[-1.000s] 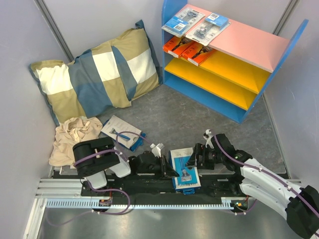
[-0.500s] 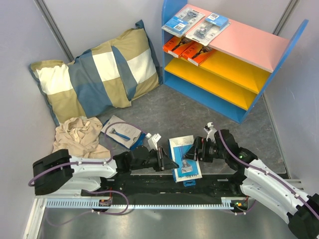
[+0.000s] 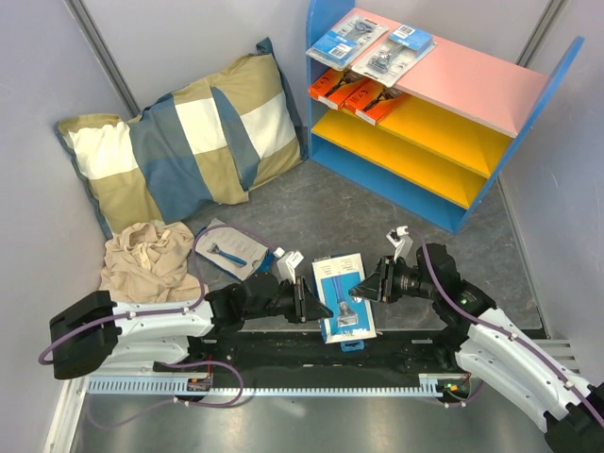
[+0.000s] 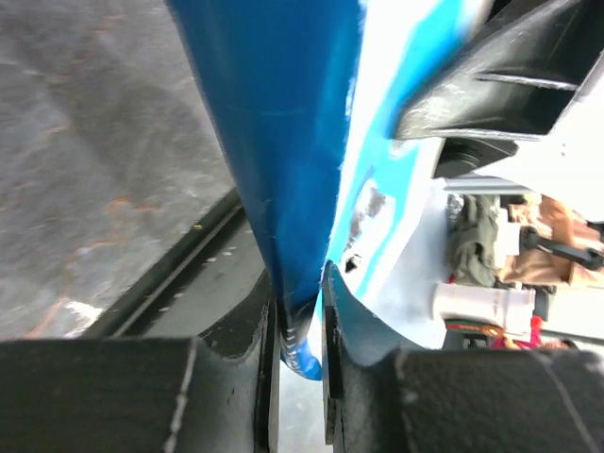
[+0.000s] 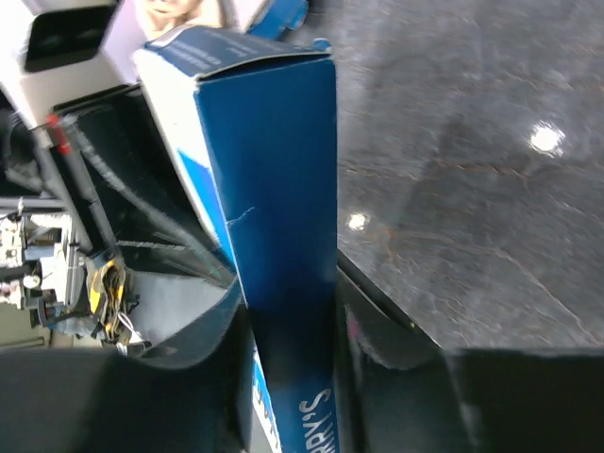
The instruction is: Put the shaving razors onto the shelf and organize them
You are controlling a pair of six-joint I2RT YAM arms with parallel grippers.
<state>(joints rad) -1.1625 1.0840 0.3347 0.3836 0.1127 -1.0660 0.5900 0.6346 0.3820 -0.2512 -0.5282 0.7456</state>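
A blue and white razor box hangs just above the floor in front of the arm bases. My left gripper is shut on its left edge, and the left wrist view shows the jaws pinching the blue edge. My right gripper is shut on the right side, with the box filling the gap between its fingers. Another razor pack lies flat on the floor to the left. On the shelf, two blister packs lie on the pink board and orange boxes lie below.
A striped pillow leans in the back left corner, and a crumpled beige cloth lies in front of it. Grey walls close in on the left, back and right. The black base rail runs along the near edge.
My right gripper went from open to shut on the box's right side. The box has shifted a little left and away from the rail. My left arm has risen, still gripping.
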